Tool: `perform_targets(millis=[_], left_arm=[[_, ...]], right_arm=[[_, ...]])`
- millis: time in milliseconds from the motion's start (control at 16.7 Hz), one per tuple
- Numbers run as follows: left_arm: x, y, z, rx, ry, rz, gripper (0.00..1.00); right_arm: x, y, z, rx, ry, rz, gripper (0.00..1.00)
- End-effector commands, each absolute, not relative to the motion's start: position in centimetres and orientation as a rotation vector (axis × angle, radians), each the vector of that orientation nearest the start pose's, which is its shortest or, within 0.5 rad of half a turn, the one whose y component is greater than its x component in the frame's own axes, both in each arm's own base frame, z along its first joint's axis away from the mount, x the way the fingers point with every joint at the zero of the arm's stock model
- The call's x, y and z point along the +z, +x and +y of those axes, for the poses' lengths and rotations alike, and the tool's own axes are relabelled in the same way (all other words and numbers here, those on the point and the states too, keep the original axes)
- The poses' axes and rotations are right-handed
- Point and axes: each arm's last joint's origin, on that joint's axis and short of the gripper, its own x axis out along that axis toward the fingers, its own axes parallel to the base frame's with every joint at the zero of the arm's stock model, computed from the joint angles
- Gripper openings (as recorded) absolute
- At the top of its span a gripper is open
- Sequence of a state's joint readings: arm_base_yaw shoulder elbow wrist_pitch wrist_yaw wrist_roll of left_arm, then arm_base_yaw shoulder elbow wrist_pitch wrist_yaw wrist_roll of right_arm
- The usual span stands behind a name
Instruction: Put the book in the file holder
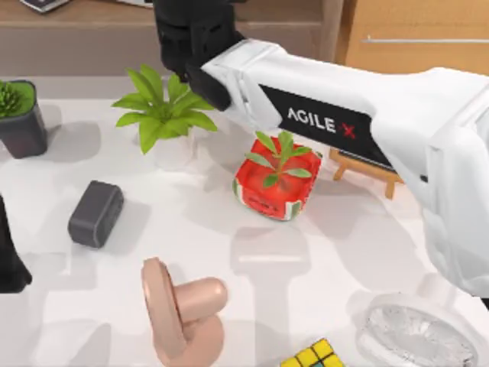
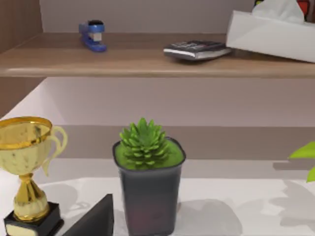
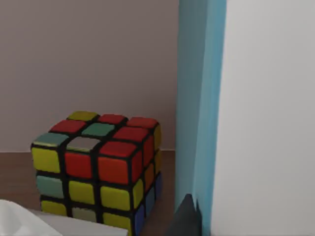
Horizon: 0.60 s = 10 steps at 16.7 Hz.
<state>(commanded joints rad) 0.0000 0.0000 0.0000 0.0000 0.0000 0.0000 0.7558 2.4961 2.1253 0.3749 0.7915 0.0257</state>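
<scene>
The book (image 3: 246,113) stands upright, white with a teal-blue edge, and looms close in the right wrist view beside a colour cube (image 3: 98,167) on a brown shelf. A dark part of my right gripper (image 3: 186,219) shows low against the teal edge. In the top view my right arm (image 1: 321,115) reaches from the right across the table to the back shelf, its dark wrist (image 1: 191,38) over the shelf edge. My left gripper (image 1: 11,260) is parked at the table's left edge. The file holder is out of view.
On the table are a leafy plant (image 1: 164,115), a red pot with a plant (image 1: 276,183), a grey box (image 1: 95,214), a pink object (image 1: 179,306), a glass dish (image 1: 416,332), a small easel (image 1: 367,172) and a dark-potted succulent (image 2: 147,187). A gold trophy (image 2: 27,167) stands near it. A stapler (image 2: 92,35), a small dark book and a tissue box (image 2: 273,34) sit on the shelf.
</scene>
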Motion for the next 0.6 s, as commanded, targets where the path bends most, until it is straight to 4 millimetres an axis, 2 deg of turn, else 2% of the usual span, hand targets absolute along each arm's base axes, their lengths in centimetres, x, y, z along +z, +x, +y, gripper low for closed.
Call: perform_targets(millis=[240,420,600], left_arm=[[16.0,10.6,-0.1,0.0,0.0,0.0,1.0],[16.0,10.6,-0.1,0.0,0.0,0.0,1.0],[16.0,10.6,-0.1,0.0,0.0,0.0,1.0]], right_arm=[[24.0,39.9,37.6,0.004,0.101,0.023,0.0],[25.0,35.8,36.6,0.041,0.172,0.067,0.0],[25.8,31.2,34.2,0.082,0.258,0.117,0.0]])
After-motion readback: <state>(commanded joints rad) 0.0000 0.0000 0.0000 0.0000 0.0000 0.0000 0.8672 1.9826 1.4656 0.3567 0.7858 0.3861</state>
